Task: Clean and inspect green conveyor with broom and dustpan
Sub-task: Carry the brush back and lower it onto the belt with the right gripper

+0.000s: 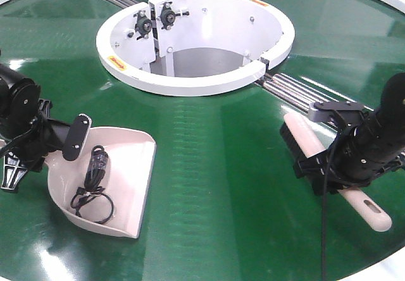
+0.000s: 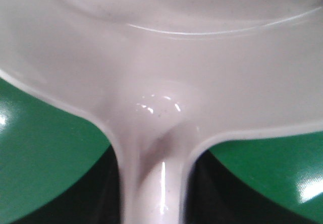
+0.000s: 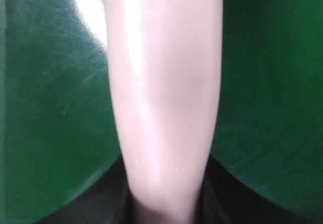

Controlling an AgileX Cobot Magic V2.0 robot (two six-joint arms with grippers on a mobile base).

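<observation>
The green conveyor (image 1: pixel 215 186) fills the front view, its glossy belt curving around a white ring (image 1: pixel 190 81) in the middle, with silver rollers (image 1: pixel 297 91) running out from the ring toward the right. The dustpan (image 1: pixel 130 167) sits on the belt at the left, its wide flat mouth turned toward the centre of the belt and its back end at the left gripper (image 1: pixel 71 143). One black finger (image 1: pixel 77 135) lies across the pan's rear rim. A small black device with a coiled cord (image 1: pixel 95 180) lies inside the pan. From the left wrist, the dustpan (image 2: pixel 166 57) narrows into its thin handle, which runs down between the dark jaws, so the claw is clenched on that handle, with green belt (image 2: pixel 45 153) showing on either side. The broom (image 1: pixel 304 135) is held over the belt at the right, just beside the rollers, bristles down, its head toward the ring and its slotted handle end pointing to the near right. The right gripper (image 1: pixel 326 164) is clamped around it about midway along. The right wrist view shows the pale broom handle (image 3: pixel 164 82) running down into the dark jaws, over green belt (image 3: pixel 267 82).
</observation>
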